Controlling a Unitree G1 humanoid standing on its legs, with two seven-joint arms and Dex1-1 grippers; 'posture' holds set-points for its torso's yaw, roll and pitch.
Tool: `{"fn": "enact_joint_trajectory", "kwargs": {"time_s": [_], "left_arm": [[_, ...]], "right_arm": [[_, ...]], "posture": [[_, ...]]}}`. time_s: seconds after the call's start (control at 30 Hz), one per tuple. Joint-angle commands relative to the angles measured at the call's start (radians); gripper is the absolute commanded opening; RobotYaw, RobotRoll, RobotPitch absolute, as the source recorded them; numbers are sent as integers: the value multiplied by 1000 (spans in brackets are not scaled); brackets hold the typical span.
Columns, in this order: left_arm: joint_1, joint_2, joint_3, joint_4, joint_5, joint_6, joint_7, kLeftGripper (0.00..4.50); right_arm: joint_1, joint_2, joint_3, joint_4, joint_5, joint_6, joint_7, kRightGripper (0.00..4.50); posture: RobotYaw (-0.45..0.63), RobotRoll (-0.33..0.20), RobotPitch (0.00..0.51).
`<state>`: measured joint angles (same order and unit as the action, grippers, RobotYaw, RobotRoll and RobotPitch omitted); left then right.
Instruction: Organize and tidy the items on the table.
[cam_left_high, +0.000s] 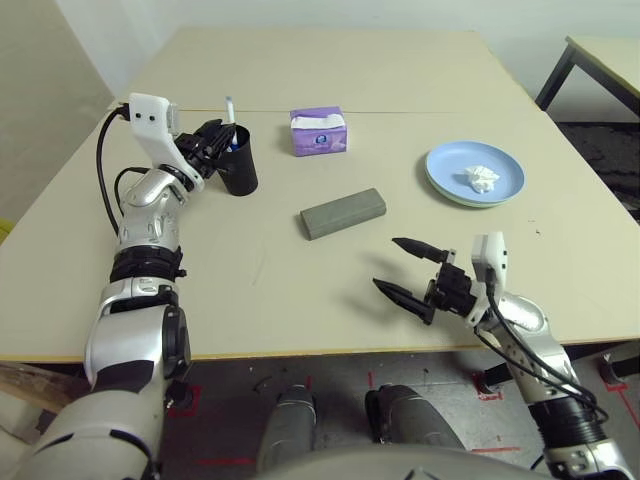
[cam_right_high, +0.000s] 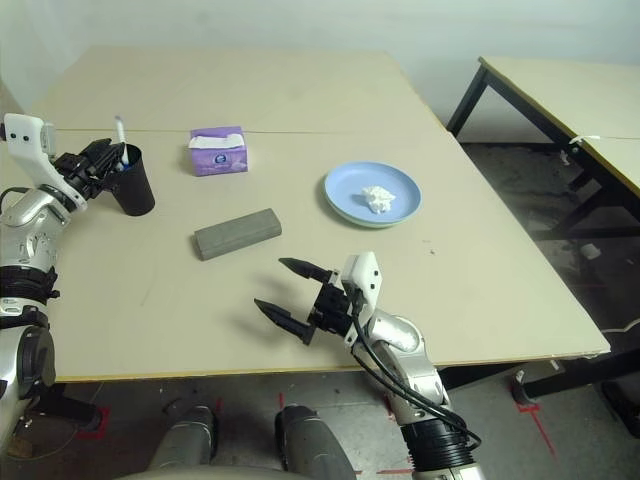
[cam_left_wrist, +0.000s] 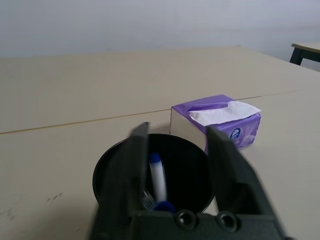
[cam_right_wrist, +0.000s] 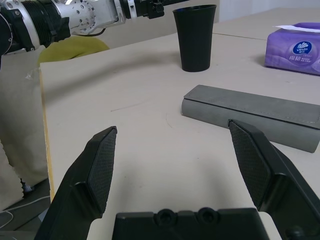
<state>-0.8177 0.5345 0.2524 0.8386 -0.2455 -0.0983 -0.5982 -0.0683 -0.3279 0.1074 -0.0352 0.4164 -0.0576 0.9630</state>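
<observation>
So, L gripper (cam_left_wrist: 172, 165) is right over the black cup (cam_left_high: 238, 168) at the table's (cam_left_high: 200, 290) left side, fingers spread w/ nothing between them; two marker pens (cam_left_wrist: 158, 177) stand inside the cup. R gripper (cam_left_high: 412, 270) hovers near the front edge, jaws wide apart, empty. Grey glasses case (cam_left_high: 343, 213) lies mid-table, just beyond it. Purple tissue box (cam_left_high: 319, 131) sits behind. Crumpled tissue (cam_left_high: 482, 179) rests on the blue plate (cam_left_high: 450, 165), right side.
</observation>
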Motion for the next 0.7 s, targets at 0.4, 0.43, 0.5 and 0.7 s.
{"fn": "enact_joint_trajectory", "kwargs": {"time_s": [0.4, 0.43, 0.5, 0.7], "left_arm": [[82, 38, 71, -164, -96, 68, -67, 4479], [103, 46, 87, -207, -115, 85, -69, 4479], [150, 66, 113, -290, -144, 121, -64, 4479], [373, 120, 266, -580, -251, 224, -10, 4479]], "right_arm": [[-57, 20, -56, 3, 26, 1, -55, 4500], [-67, 26, -72, 4, 32, 0, -72, 4500], [-87, 33, -104, 3, 39, 1, -106, 4500], [-116, -10, -251, 38, 30, -28, -207, 4500]], "posture": [[-88, 0, 110], [-85, 0, 110], [-81, 0, 113], [-61, 0, 115]]}}
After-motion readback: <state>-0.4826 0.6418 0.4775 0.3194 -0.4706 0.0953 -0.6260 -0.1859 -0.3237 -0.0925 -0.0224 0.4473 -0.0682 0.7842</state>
